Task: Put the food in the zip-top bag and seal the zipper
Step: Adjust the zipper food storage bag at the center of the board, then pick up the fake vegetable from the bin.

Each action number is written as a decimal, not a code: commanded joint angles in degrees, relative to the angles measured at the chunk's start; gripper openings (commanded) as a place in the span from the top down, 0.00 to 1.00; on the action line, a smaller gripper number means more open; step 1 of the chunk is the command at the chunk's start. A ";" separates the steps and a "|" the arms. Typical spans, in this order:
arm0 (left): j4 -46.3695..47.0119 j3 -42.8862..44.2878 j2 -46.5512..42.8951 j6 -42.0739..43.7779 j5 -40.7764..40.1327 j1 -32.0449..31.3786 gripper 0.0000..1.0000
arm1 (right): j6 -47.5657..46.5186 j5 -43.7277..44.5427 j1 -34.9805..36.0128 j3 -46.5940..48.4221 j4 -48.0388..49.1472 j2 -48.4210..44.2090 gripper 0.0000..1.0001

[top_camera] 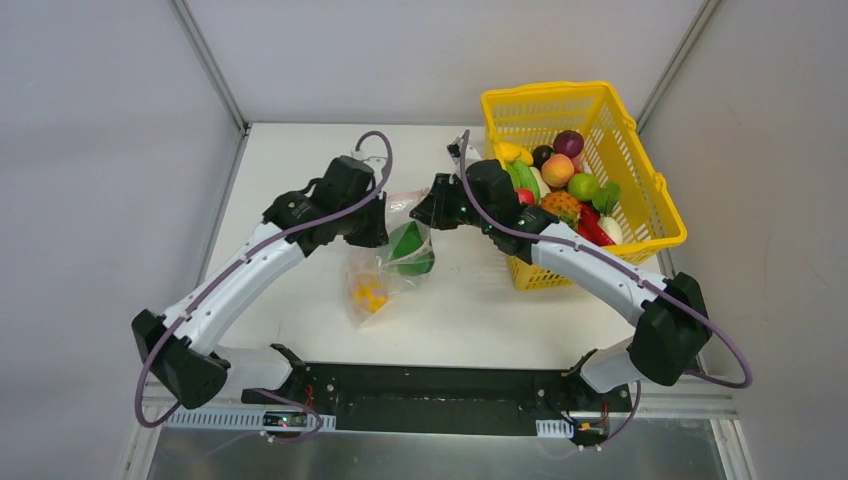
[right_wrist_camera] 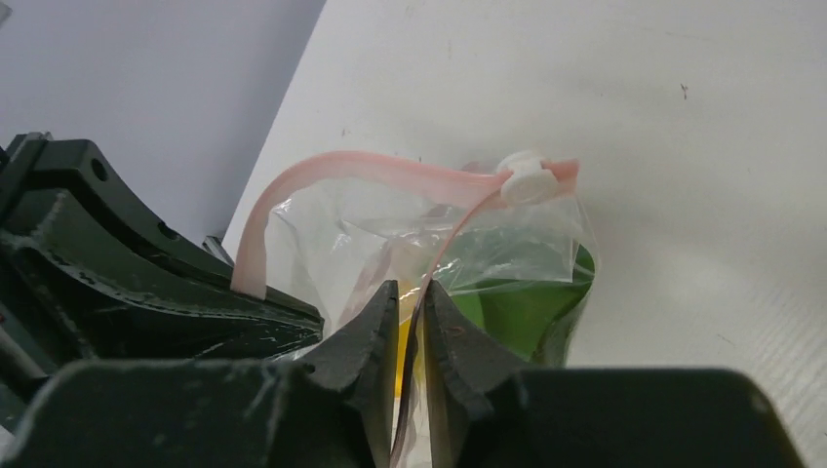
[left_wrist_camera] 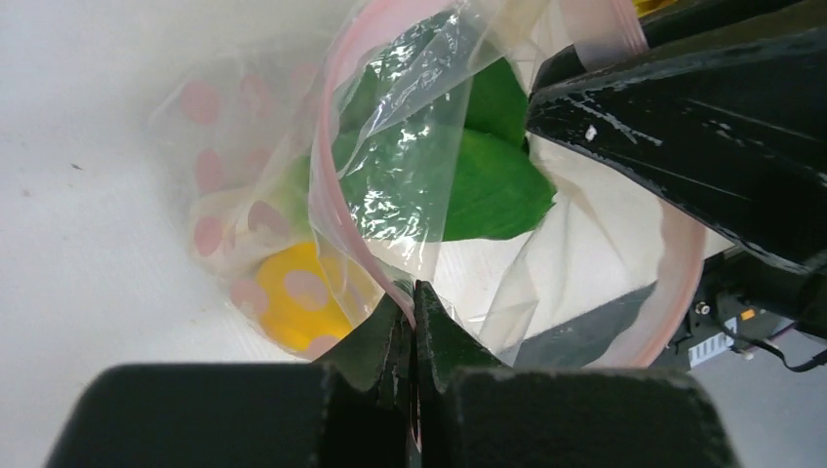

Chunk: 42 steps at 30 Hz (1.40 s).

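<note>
The clear zip-top bag [top_camera: 385,270] with pink dots lies between my two grippers, mouth up. Inside it are a green food piece [top_camera: 411,251] and a yellow one [top_camera: 370,294]; both also show in the left wrist view, green [left_wrist_camera: 488,185] and yellow [left_wrist_camera: 293,302]. My left gripper [left_wrist_camera: 414,290] is shut on the pink zipper strip [left_wrist_camera: 336,210] at the mouth's left side. My right gripper [right_wrist_camera: 412,288] stands slightly open, with the other zipper lip [right_wrist_camera: 341,168] running down through the narrow gap between its fingers. A white slider [right_wrist_camera: 527,181] sits at the strip's far end.
A yellow lattice basket [top_camera: 640,165] with several more toy fruits and vegetables [top_camera: 560,170] stands at the back right, right beside the right arm. Grey walls close in the white table [top_camera: 300,300] on three sides.
</note>
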 commanded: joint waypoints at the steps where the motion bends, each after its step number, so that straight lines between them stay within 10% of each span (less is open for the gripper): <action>1: 3.76 1.30 -2.32 -1.07 2.84 -0.74 1.00 | 0.84 -3.25 -0.54 3.15 0.05 -0.02 0.82; 15: 3.45 0.72 -10.85 -0.13 -0.62 -0.76 1.00 | -8.11 1.31 -2.20 4.55 -11.52 -9.43 0.35; 21: 4.48 -0.63 -9.55 -0.80 0.12 -0.75 1.00 | -11.31 -1.19 -2.55 6.76 -12.23 -14.71 0.31; 26: 5.88 -2.58 -9.63 -1.75 1.02 -0.77 1.00 | -17.86 18.55 -4.53 8.10 -14.70 -16.93 0.26; 34: 8.18 -5.29 -10.78 -2.77 2.87 -0.70 1.00 | -19.51 28.73 -22.71 12.37 -21.50 -11.05 0.20; 42: 9.45 -6.30 -11.86 -2.36 3.58 -0.70 1.00 | -15.82 19.14 -40.36 16.38 -30.95 -0.82 0.16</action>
